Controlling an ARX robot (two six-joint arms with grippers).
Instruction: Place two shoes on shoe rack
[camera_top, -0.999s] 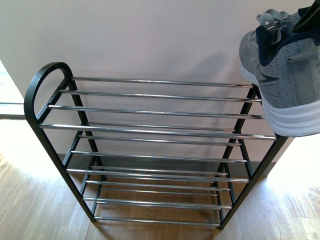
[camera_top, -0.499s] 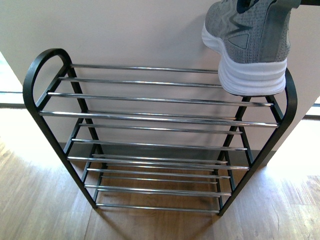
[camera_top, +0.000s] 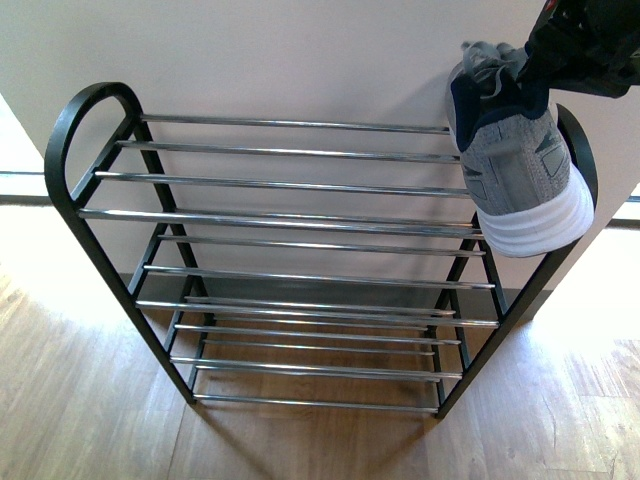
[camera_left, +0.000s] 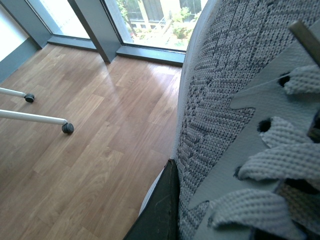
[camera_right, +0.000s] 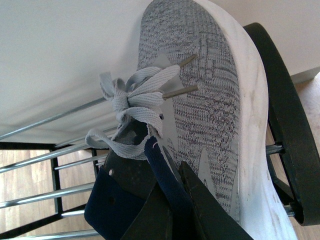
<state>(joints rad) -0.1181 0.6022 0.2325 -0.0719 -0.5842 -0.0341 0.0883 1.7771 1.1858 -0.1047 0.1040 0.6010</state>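
The shoe rack (camera_top: 300, 215), black-framed with silver rods, fills the front view. One grey sneaker (camera_top: 515, 165) with a white sole hangs over the right end of its top tier, heel end lowest, close against the rack's right end loop (camera_right: 285, 110). My right gripper (camera_top: 548, 52) is shut on its dark blue collar (camera_right: 165, 190), which shows pinched between the black fingers (camera_right: 205, 210). My left gripper (camera_left: 220, 210) is out of the front view. It is shut on another grey sneaker (camera_left: 225, 100), whose knit and laces fill the left wrist view beside one black finger (camera_left: 162, 210).
The rack stands on a wooden floor (camera_top: 90, 400) against a pale wall (camera_top: 300, 50). In the left wrist view, white legs on castors (camera_left: 67, 128) stand on the wooden floor and tall windows (camera_left: 155, 20) lie beyond it.
The sneaker in my right gripper has come down and rightward, from above the top tier's back rods to its right end. More of its dark opening shows.
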